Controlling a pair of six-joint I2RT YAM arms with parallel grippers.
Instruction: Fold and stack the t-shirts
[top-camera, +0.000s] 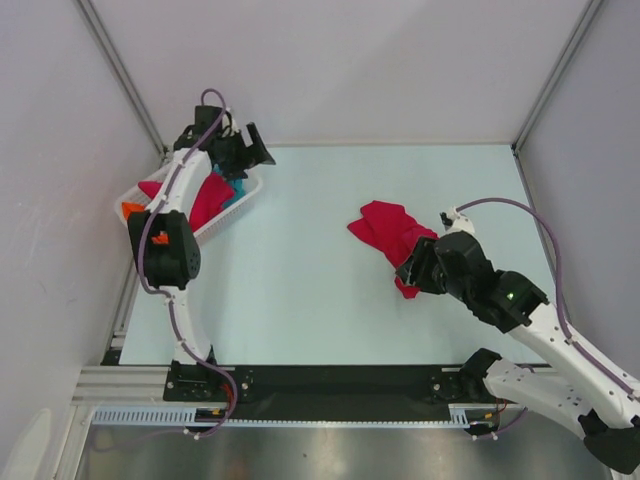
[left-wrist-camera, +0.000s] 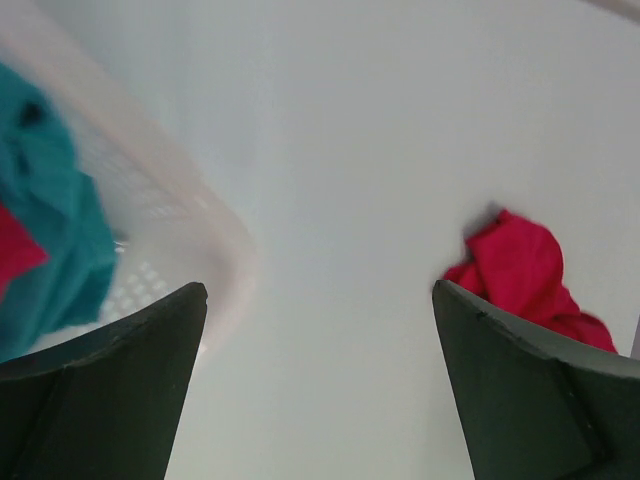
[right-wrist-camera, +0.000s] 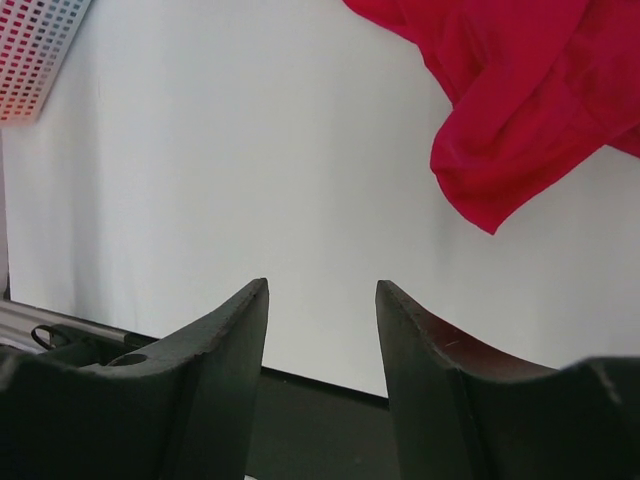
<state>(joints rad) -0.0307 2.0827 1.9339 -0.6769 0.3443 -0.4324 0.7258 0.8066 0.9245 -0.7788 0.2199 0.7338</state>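
A crumpled crimson-pink t-shirt (top-camera: 388, 230) lies on the table right of centre; it also shows in the right wrist view (right-wrist-camera: 510, 90) and the left wrist view (left-wrist-camera: 520, 270). My right gripper (top-camera: 408, 272) is half open and empty, low over the table at the shirt's near edge, with nothing between its fingers (right-wrist-camera: 322, 285). My left gripper (top-camera: 256, 150) is wide open and empty, held above the basket's far right corner (left-wrist-camera: 320, 290). In the white mesh basket (top-camera: 228, 218) lie another crimson shirt (top-camera: 208, 200), a teal shirt (top-camera: 236, 190) (left-wrist-camera: 50, 230) and a bit of orange cloth (top-camera: 132, 209).
The basket stands at the table's far left, against the left wall; its rim (left-wrist-camera: 215, 225) is just left of my left fingers. A black strip (top-camera: 330, 378) and the arm bases run along the near edge. Grey walls close in the back and sides.
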